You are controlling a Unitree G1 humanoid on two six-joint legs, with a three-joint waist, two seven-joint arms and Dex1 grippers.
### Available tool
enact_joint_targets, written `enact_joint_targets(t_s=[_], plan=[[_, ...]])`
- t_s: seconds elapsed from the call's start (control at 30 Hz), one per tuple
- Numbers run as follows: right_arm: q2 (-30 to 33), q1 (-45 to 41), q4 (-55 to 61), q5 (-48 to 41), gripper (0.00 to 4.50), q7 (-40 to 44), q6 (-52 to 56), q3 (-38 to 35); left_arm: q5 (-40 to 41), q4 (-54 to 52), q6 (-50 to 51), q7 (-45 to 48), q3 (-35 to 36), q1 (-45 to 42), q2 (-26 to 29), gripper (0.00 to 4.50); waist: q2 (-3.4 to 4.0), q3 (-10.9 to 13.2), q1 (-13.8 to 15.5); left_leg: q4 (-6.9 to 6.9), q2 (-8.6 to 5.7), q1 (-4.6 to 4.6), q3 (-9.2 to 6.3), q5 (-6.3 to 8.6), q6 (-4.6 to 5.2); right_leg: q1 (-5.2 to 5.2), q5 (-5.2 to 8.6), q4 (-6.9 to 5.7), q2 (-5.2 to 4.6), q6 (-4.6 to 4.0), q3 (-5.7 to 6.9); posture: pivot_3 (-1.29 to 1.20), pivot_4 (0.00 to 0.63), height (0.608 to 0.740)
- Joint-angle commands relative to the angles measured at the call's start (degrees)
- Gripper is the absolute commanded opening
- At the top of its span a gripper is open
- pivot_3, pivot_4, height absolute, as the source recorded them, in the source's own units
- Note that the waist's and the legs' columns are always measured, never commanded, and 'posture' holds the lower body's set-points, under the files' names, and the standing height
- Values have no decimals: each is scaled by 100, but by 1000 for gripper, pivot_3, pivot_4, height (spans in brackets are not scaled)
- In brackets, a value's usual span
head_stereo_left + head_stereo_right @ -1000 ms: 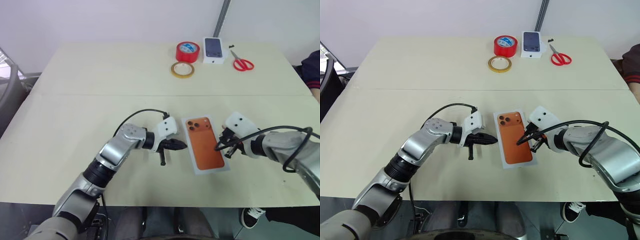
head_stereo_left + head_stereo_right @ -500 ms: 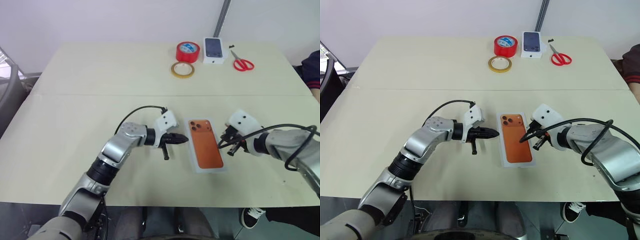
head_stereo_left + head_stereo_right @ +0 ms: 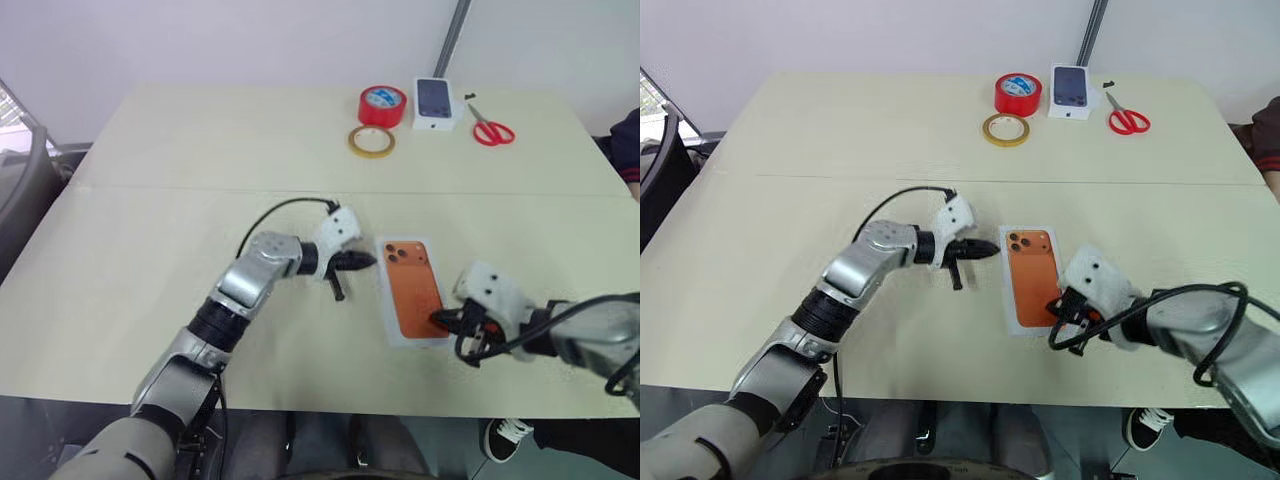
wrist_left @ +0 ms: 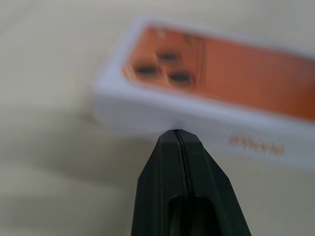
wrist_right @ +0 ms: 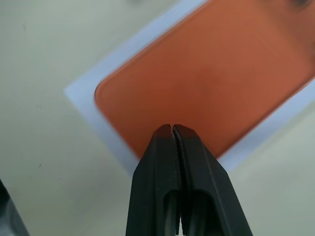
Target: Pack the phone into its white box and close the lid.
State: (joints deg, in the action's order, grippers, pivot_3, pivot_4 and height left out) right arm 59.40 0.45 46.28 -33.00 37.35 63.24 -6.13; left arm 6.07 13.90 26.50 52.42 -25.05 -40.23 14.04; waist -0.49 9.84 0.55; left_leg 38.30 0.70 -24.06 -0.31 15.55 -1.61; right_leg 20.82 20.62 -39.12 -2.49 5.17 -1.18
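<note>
The white box lies closed, an orange phone (image 3: 413, 287) printed on its lid, near the table's front middle. My left gripper (image 3: 368, 262) is shut and points at the box's far left corner, its tip (image 4: 178, 133) just short of the white side wall. My right gripper (image 3: 1058, 306) is shut too, hovering over the printed phone's near right part (image 5: 206, 73), with nothing between its fingers. The lid is on the box.
At the table's far side lie a red tape roll (image 3: 383, 104), a tan tape ring (image 3: 371, 141), a small white box printed with a dark phone (image 3: 434, 103) and red scissors (image 3: 492, 131). A person's sleeve (image 3: 630, 145) shows at the right edge.
My right gripper has pulled back toward the table's front edge, from beside the box's right side to its near right corner. My left gripper has edged closer to the box's far left corner.
</note>
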Motion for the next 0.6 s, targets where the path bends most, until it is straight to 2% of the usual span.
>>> enact_joint_targets(t_s=[0.03, 0.17, 0.33, 0.43, 0.6], plan=[[-224, -170, 81, 148, 64, -361, 59, 180, 94, 12, -129, -12, 339, -147, -10, 0, -6, -2, -6, 0, 2, 1, -2, 0, 0, -1, 0, 0, 3, 0, 0, 0, 150, 736], [-339, -625, -76, 72, 64, -380, -42, -198, 654, -259, 96, -59, 1293, -141, 267, 0, -6, -2, -23, 0, 3, -1, -1, -2, -3, 4, 0, -4, 0, 0, -1, 0, 150, 736], [-384, -836, -324, -37, 64, -108, -372, -617, 825, -469, 42, -87, 2064, 128, 1062, 0, -5, -2, -26, -3, 4, -1, -2, -3, -5, 5, 0, -4, 1, 0, 1, 0, 150, 736], [-498, -605, -466, -13, 64, 132, -889, -1019, 1129, -751, 81, -30, 2802, 595, 1655, 0, -5, -2, -24, -4, 3, 0, -2, -3, -5, 5, 0, -2, -2, 0, 1, 0, 150, 736], [-611, -264, -760, 97, 64, 285, -1397, -1398, 1372, -1072, 18, 78, 3588, 1483, 2435, 0, -6, -1, -19, -4, 4, 0, -1, -3, -5, 4, 0, -3, -4, 0, 2, 0, 150, 736]])
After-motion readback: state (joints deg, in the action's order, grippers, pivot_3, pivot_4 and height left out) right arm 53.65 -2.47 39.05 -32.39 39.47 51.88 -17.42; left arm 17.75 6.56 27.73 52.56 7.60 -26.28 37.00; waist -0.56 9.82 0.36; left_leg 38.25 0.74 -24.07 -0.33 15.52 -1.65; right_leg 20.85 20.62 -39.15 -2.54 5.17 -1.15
